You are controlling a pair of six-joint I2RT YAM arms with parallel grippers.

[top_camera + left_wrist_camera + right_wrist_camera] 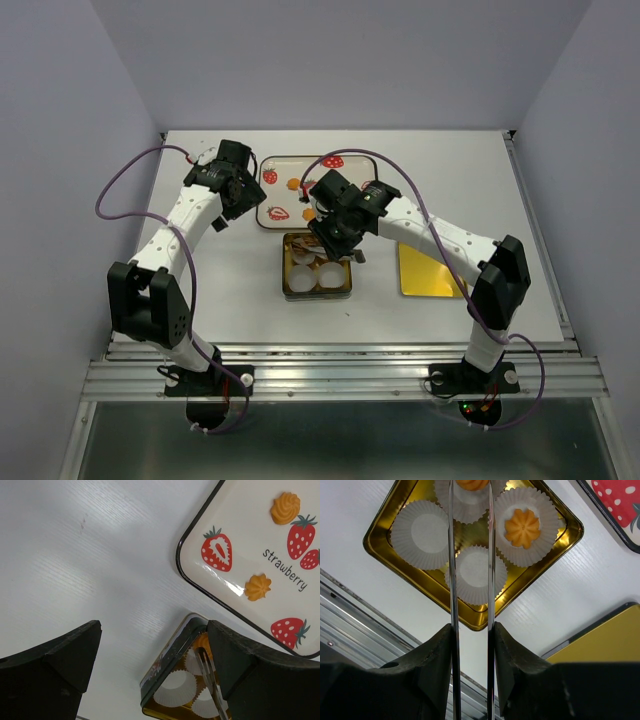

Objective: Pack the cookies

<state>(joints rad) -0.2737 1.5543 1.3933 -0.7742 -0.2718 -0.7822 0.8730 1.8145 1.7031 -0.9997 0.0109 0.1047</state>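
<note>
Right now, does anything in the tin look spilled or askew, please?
Nothing stands out: the four paper cups sit upright in the gold tin, two holding cookies, and two more lie flat on the tray.

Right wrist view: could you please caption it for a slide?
Right gripper holds metal tweezers over a gold tin: one cookie in its paper cup, another cookie at the tips.

White table between pale lavender walls, aluminium rail along its near edge
</note>
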